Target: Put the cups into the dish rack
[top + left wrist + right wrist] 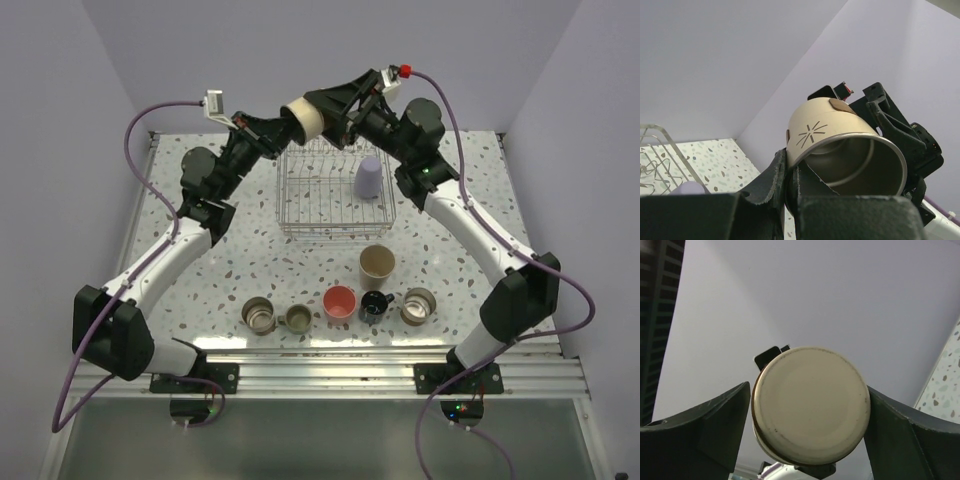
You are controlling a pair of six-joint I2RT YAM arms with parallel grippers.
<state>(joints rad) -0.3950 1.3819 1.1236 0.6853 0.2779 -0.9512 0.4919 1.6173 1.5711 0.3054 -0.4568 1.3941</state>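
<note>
The left gripper (792, 175) is clamped on the rim of a cream metal cup (840, 145) lying on its side. The right gripper (809, 405) has its fingers apart on either side of the cup's base; I cannot tell whether they press it. Both arms reach from the near edge, up over the far end of the silver wire dish rack (300, 200).

Nearest, on the speckled table (250, 260), a row runs two metal cups (259, 315), a coral-pink cup (340, 303), a black handled mug (374, 305) and a third metal cup. Just behind is a taller tan cup (377, 263). The rack holds an upturned lavender cup (370, 177).
</note>
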